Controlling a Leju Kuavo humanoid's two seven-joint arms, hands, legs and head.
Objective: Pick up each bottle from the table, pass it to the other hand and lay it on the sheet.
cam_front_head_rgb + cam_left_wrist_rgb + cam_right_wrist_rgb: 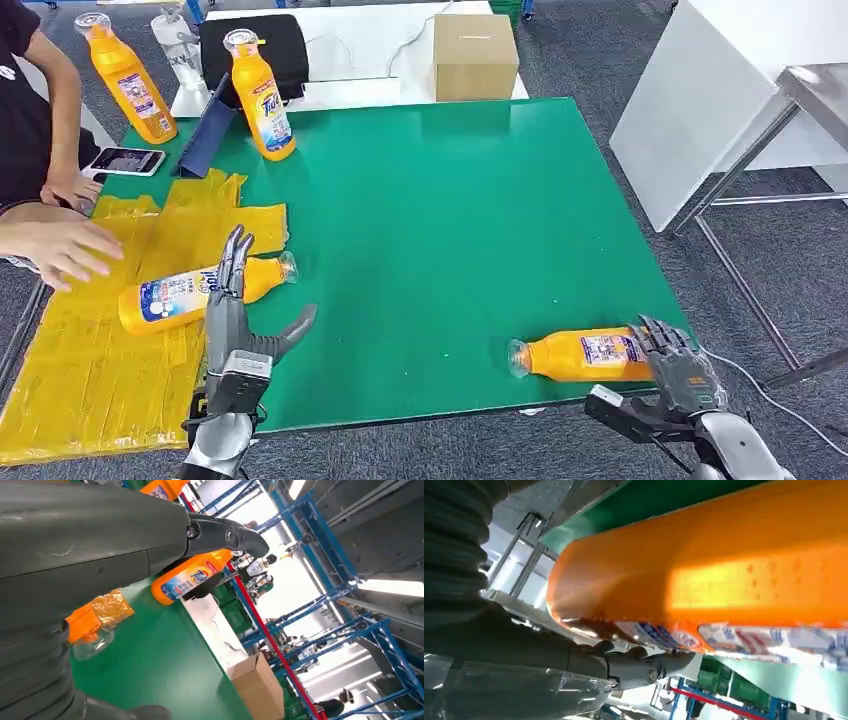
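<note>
1. Now the right robot hand (672, 362) reaches the base of a lying bottle (580, 355) near the tabletop (450, 220) front right corner; grip not discernible.
2. Left robot hand (235, 310) is spread wide, empty, beside the sheet (90, 380).
3. Next, probably: close, lift, pass leftward.

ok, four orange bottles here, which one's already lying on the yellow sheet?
The bottle beside the left hand, lying half on the yellow sheet. The one by the right hand lies on bare green; two stand at the back.
</note>
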